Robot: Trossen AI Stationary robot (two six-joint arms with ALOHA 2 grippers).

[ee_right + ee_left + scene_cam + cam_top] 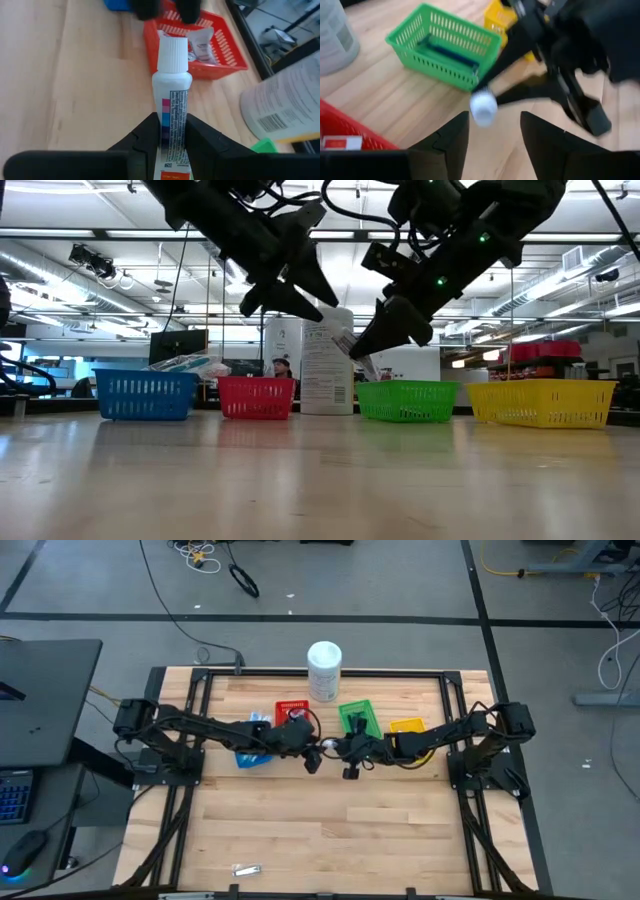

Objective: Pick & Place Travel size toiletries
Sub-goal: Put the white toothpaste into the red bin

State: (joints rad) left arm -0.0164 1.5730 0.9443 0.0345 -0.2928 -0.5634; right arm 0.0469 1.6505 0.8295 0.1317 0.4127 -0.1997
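Four baskets (256, 397) sit in a row on the worktop (320, 830), with a tub (324, 670) just behind them.

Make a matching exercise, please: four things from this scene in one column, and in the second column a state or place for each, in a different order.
Things:
1. toothpaste tube
2. left gripper
3. green basket
4. white tub

States or places:
A. stands upright at the far edge of the table
B. open, holding nothing
C. clamped between the fingers of the right gripper
D. sits between the red basket and the yellow basket

Pairs: 1-C, 2-B, 3-D, 4-A
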